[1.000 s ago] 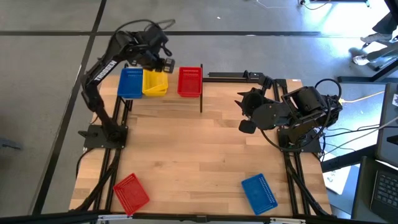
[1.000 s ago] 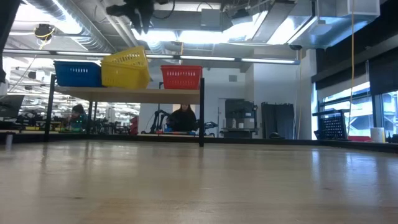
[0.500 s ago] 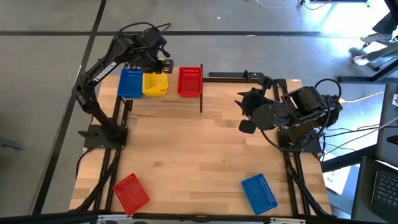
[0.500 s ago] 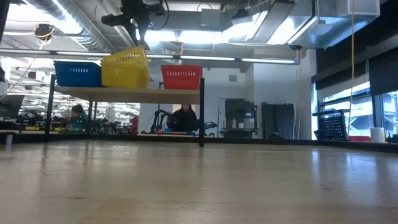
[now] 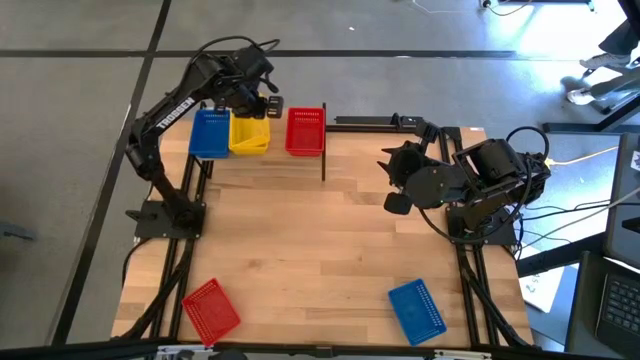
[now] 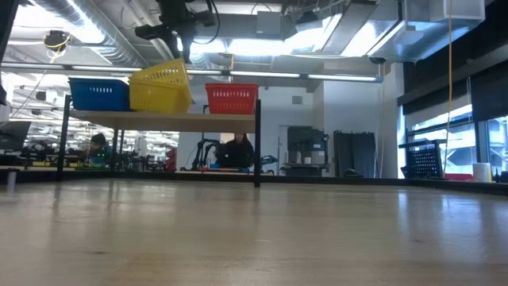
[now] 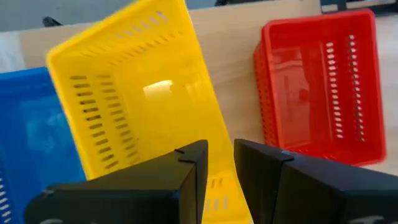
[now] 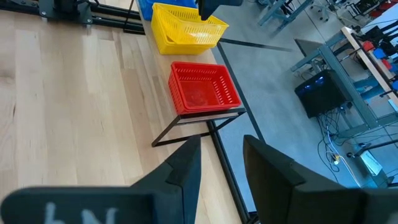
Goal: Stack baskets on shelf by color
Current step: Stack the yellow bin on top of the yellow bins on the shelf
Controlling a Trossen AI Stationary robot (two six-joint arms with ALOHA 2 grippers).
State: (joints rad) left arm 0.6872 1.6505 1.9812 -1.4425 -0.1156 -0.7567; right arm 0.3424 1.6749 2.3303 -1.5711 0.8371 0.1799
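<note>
Yellow basket [image 5: 249,134] tilted on shelf [image 6: 159,120] between blue [image 5: 209,133] and red [image 5: 305,131]; left gripper [image 5: 262,101] above, jaws parted, empty. Right gripper [image 5: 392,180] over counter [image 5: 320,250], open, empty.

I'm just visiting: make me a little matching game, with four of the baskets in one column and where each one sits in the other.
Things:
1. yellow plastic mesh basket
2. red basket on the wooden shelf
3. red basket near the table's front edge
4. blue basket on the tabletop

Places:
A. table, front right
B. shelf, right end
C. shelf, middle, tilted
D. table, front left

Pairs: 1-C, 2-B, 3-D, 4-A
</note>
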